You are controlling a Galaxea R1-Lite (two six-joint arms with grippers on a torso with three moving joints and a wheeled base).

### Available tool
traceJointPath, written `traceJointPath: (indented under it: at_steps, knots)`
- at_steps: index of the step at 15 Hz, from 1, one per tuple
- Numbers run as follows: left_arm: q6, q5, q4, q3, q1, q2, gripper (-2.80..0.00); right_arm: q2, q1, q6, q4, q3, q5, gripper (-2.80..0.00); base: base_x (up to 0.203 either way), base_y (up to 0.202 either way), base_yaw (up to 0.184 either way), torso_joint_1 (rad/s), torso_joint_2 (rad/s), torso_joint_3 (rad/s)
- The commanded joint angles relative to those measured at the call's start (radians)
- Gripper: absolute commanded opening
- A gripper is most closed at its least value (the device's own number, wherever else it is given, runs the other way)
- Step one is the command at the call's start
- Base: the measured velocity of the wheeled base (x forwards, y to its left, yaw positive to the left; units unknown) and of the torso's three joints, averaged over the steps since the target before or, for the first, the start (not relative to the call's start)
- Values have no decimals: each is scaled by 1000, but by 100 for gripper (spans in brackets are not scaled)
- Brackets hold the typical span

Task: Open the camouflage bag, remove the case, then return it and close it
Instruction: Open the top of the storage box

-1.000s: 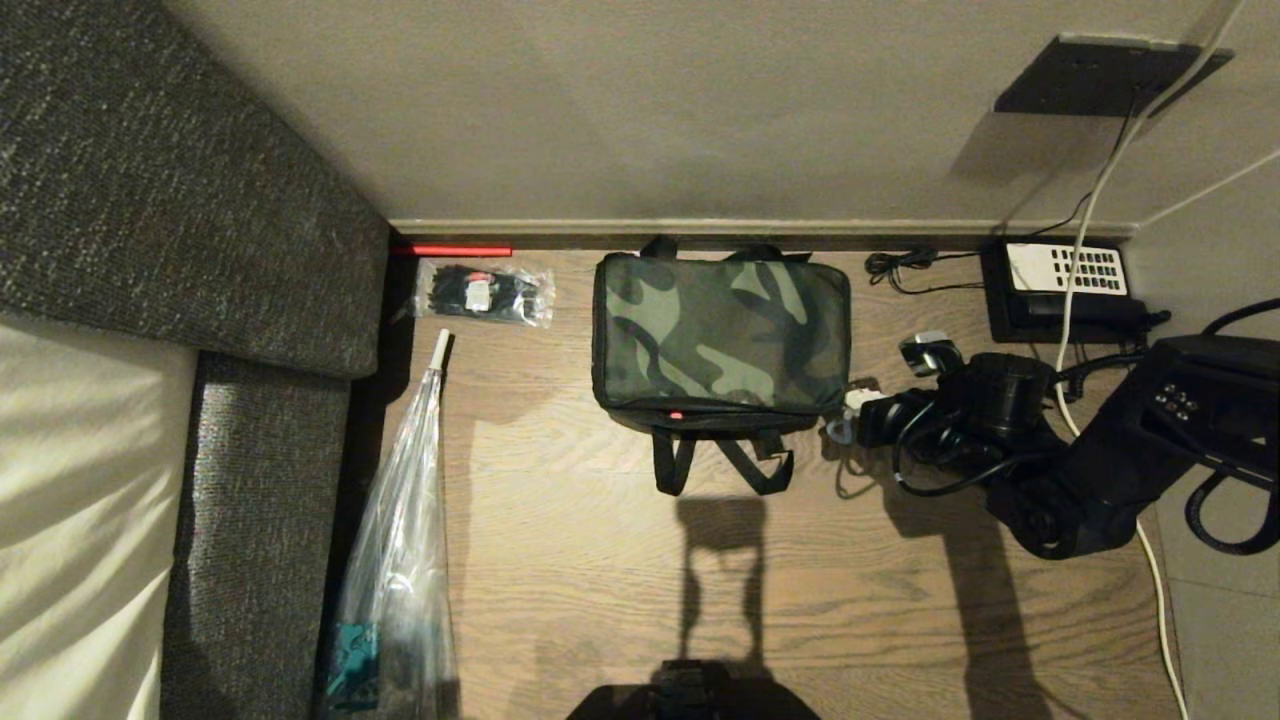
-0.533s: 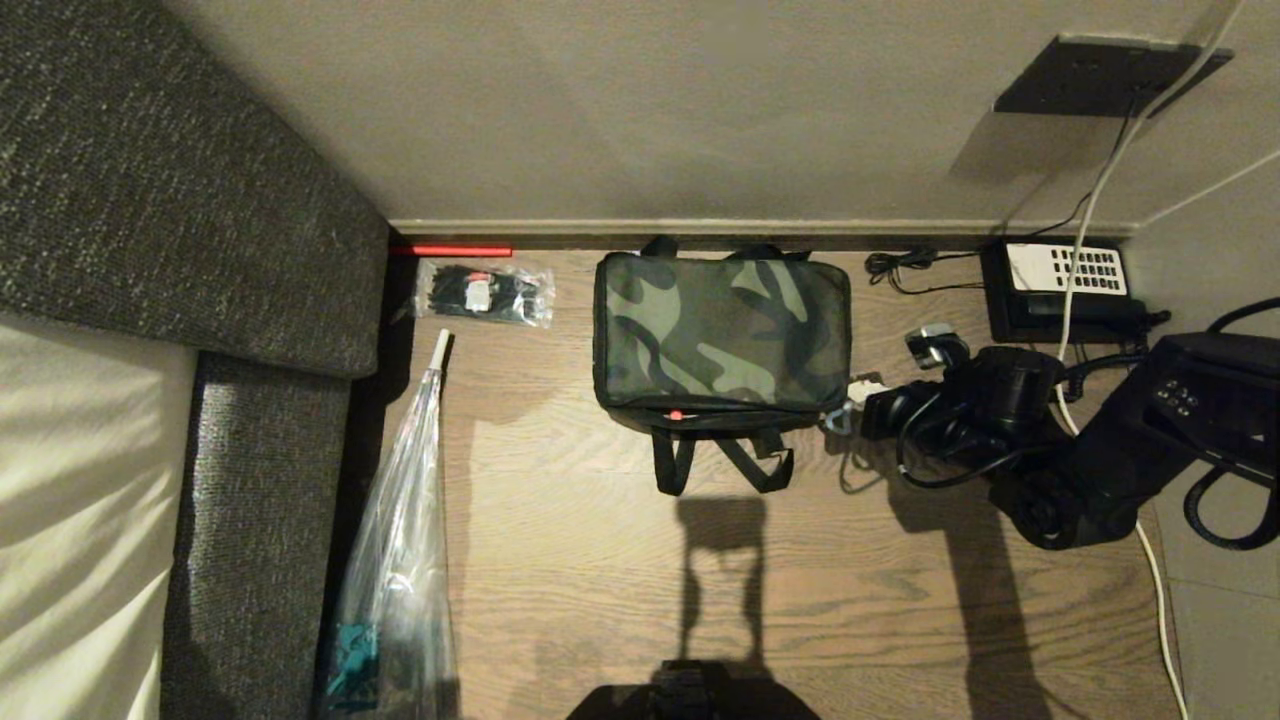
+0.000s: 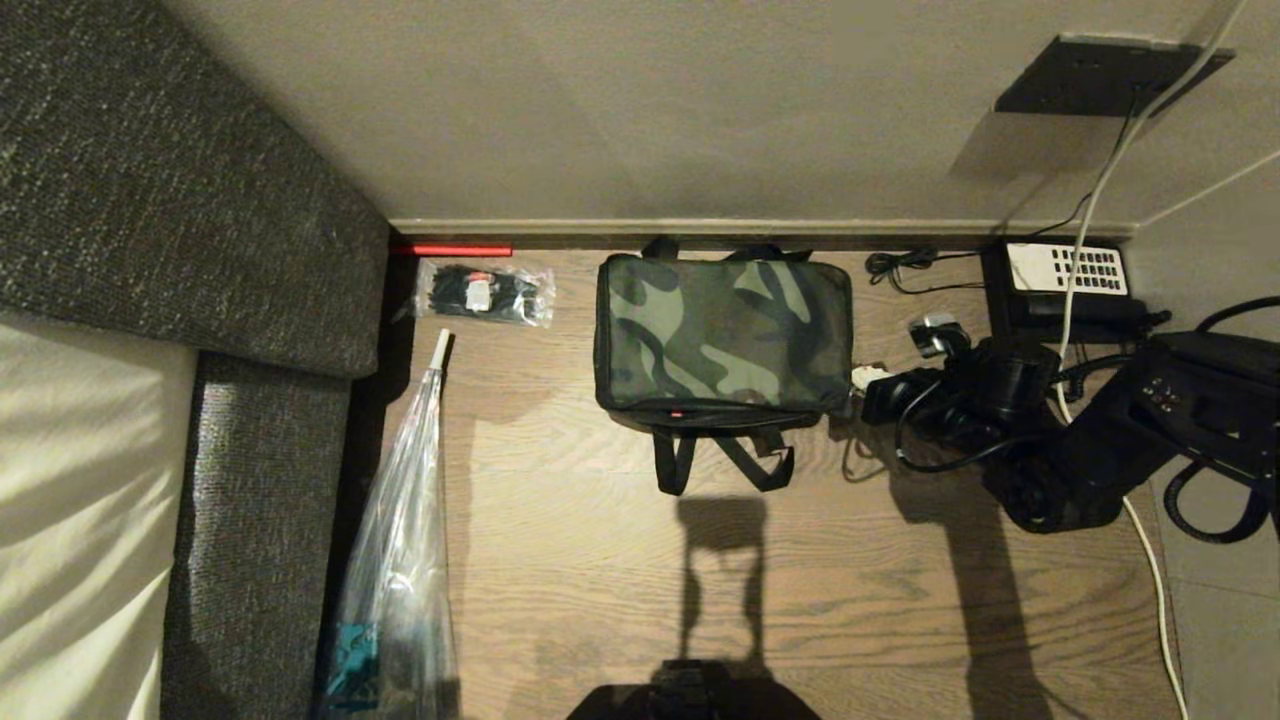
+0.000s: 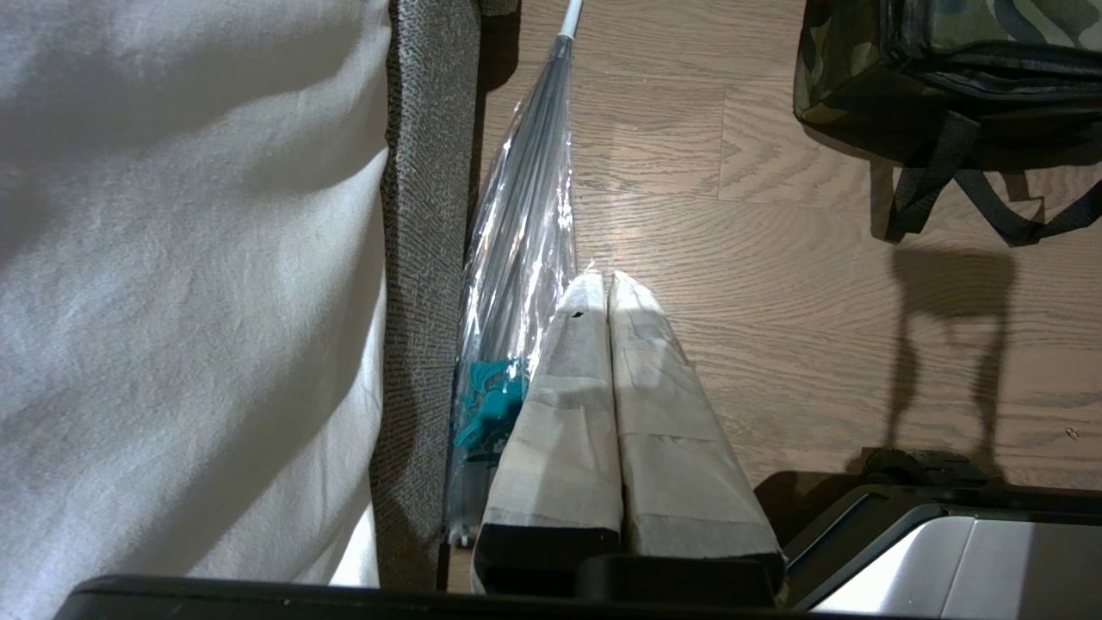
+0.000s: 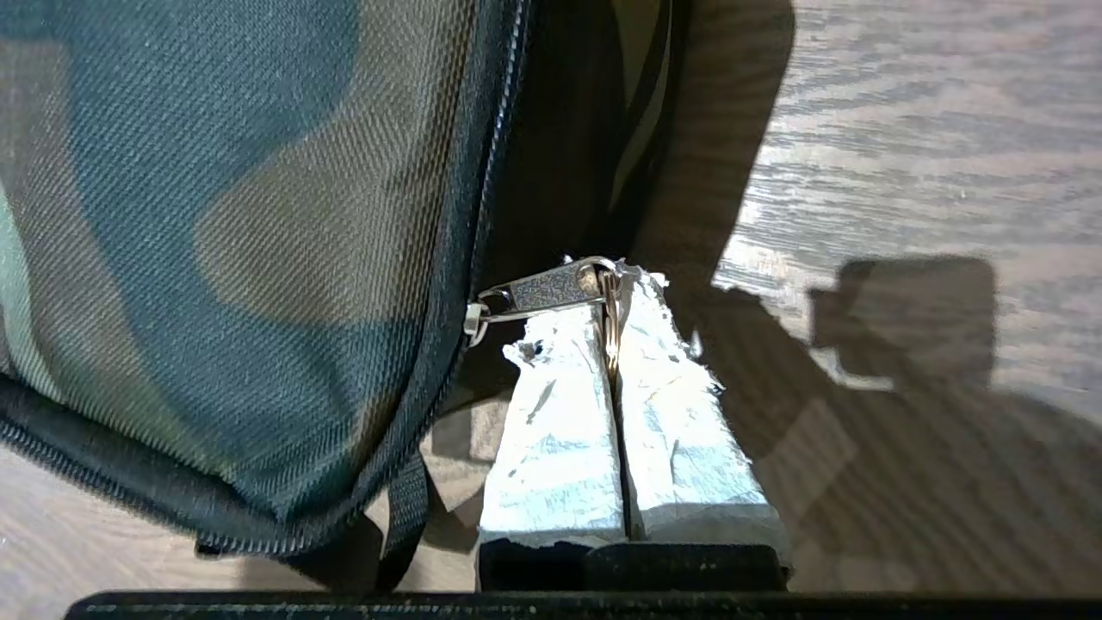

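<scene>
Camouflage bag (image 3: 722, 335) sitting at upper centre of the head view, on the wood floor (image 3: 600, 560) against the skirting, lid lying flat and unzipped along the front edge, black straps (image 3: 722, 462) trailing toward the lower part of the frame. Looking soft and boxy: probably light, sagging under a push, sliding on smooth boards when tugged sideways, so best taken by hardware, not cloth. Filling the left edge of the frame, a grey sofa (image 3: 180, 200); lower left, a wrapped umbrella (image 3: 400, 560); upper left, a clear packet (image 3: 485, 292); upper right, a desk telephone (image 3: 1065, 285). Reaching in from the right edge, right gripper (image 5: 613, 319) pressing its taped fingers (image 5: 560, 405) together on the metal zipper pull (image 5: 542, 293) at the bag's right side, low near the corner. Judging the opening step to be well under way: zipper running around the lid edge, needing a pull along the track, not away from it, or the small tab slipping free. Hanging idle near the umbrella, left gripper (image 4: 609, 288), fingers closed on nothing. Case not showing anywhere, presumably inside.
</scene>
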Motion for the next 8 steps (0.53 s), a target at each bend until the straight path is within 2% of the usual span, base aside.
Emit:
traceJointPath:
  at_steps: [1,4,8]
  knots:
    - [-1,1,0,3,-1,-2,-280,19,0,3,-5,-42,1,-280,0,0,0,0,0,0]
    - [-1,1,0,3,0,-2,-280,18,-3,10,7,-71,0,-280,0,0,0,0,0,0]
    - [-1,1,0,3,0,-2,-280,2,-3,71,25,-95,1,-280,0,0,0,0,0,0]
